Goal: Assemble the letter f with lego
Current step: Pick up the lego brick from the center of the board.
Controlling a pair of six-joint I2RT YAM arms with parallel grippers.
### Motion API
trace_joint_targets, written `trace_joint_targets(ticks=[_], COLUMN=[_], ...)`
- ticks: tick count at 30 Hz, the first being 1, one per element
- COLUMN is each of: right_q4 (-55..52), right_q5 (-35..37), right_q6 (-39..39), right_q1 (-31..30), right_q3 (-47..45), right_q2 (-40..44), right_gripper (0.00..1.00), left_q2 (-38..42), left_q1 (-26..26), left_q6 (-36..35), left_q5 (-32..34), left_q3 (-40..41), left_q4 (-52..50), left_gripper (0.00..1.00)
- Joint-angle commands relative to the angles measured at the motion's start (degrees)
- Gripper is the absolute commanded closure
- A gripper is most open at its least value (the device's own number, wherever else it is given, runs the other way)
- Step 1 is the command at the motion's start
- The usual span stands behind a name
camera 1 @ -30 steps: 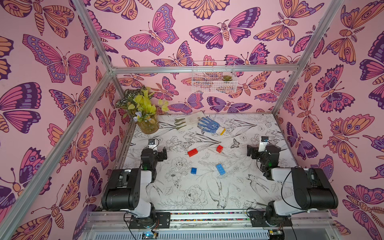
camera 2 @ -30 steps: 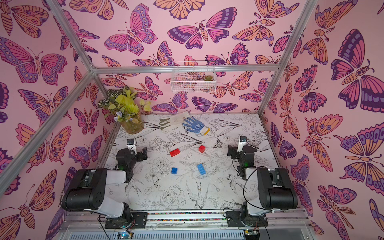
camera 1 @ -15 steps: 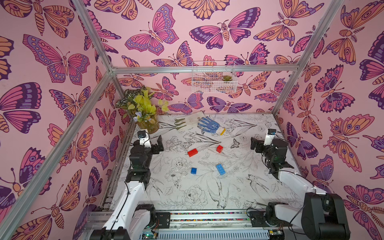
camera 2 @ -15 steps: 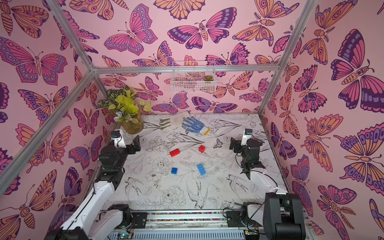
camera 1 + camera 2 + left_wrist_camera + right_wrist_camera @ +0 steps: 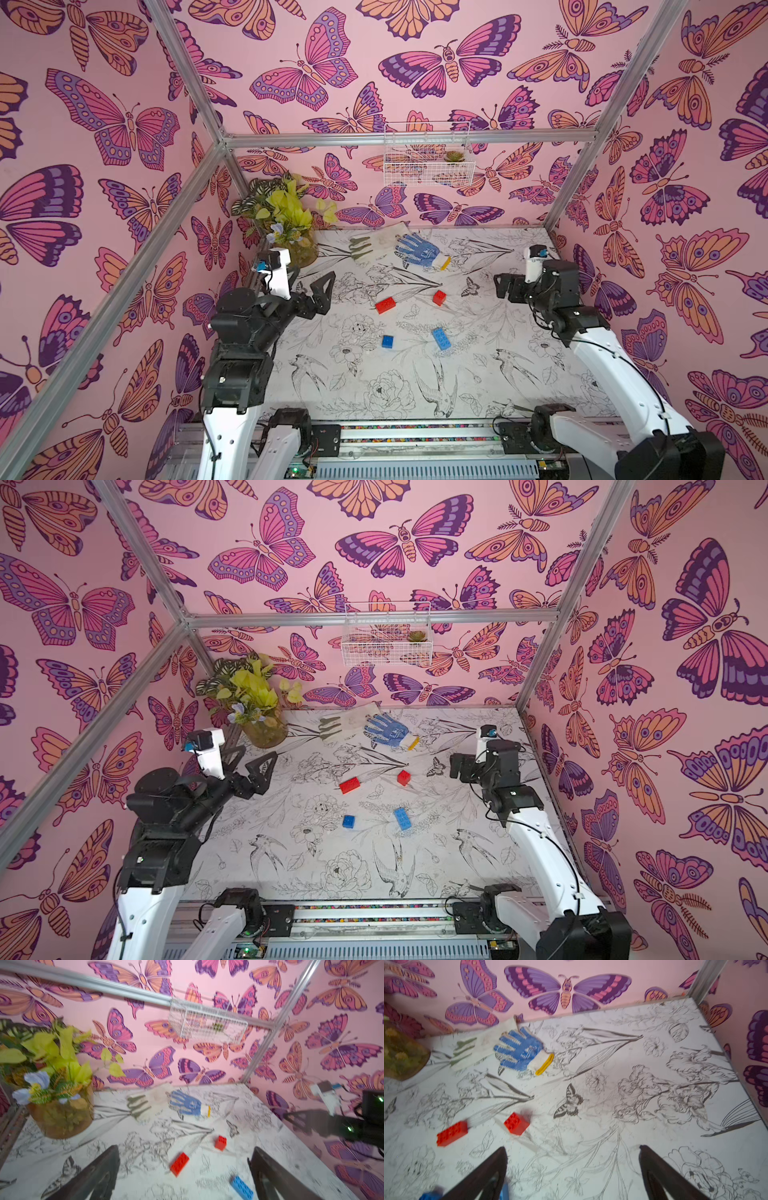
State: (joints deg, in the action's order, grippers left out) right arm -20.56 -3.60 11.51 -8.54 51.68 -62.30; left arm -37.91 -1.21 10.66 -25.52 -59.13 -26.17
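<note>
Four lego bricks lie apart on the table, none joined, so no letter f shows. In both top views these are a long red brick [image 5: 385,304] [image 5: 349,785], a short red brick [image 5: 439,297] [image 5: 403,777], a short blue brick [image 5: 387,341] [image 5: 348,821] and a long blue brick [image 5: 441,338] [image 5: 402,818]. My left gripper [image 5: 313,282] [image 5: 185,1148] hovers open at the left, above the table, facing the long red brick [image 5: 179,1164]. My right gripper [image 5: 505,286] [image 5: 572,1147] hangs open at the right, empty, with the short red brick [image 5: 516,1123] ahead of it.
A blue dotted glove [image 5: 417,250] and a white glove [image 5: 370,245] lie near the back wall. A potted plant [image 5: 291,232] stands in the back left corner, close behind the left arm. A wire basket [image 5: 428,160] hangs on the back wall.
Both arms have unfolded from their low rest pose, risen and drawn back toward the front edge of the table. Both grippers stayed open. The bricks have not moved.
</note>
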Motion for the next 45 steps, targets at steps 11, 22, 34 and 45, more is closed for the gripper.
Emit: trace_joint_targets(ticks=[11,22,34,45], right_q4=[-16.37,-20.88,-22.57,-24.38], right_q5=[1.16,3.83,3.16,3.72], right_q6=[-5.44,-17.83,-23.43,-25.81], right_q1=[-16.04,-19.72,-19.75,-19.40], right_q3=[12.95,24.62,34.66,39.22], right_q2=[-18.98,-36.28,-47.36,-52.29], right_gripper=[0.01,0.01,0.07,0.15], left_q2=[7.17,12.72,15.41,16.36], left_q1=[-0.37,-0.35,-0.45,-0.85], left_q6=[-7.77,-9.39,-8.13,-7.93], left_q5=[-11.27,-9.32,-6.21,-5.81], left_q3=[2.74,9.34,11.68,12.86], left_q4=[-18.03,-17.88,-17.88,-17.46], left_gripper=[0.01,0.01,0.01,0.01])
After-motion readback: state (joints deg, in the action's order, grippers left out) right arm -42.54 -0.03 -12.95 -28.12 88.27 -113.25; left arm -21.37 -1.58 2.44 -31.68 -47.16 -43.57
